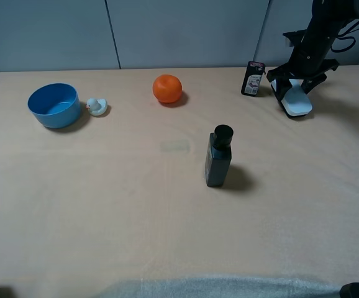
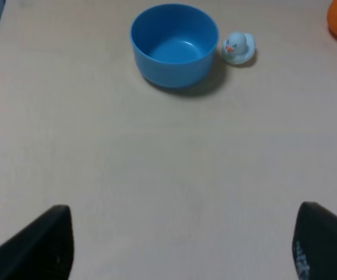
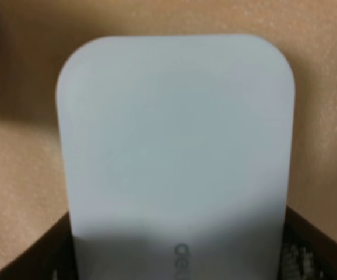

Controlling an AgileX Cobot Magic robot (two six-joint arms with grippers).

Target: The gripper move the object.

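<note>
While tight between closed jaws of the right gripper (image 1: 296, 89), the object (image 1: 299, 104).

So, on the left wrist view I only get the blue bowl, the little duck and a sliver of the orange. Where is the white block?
Observer: At the far right of the table. The right gripper is shut on the white block, with the block's free end sticking out past the fingers.
Operator: Anything close enough to get knocked?
Observer: A small black packet stands just left of the gripper in the exterior high view, and is not touching it.
</note>
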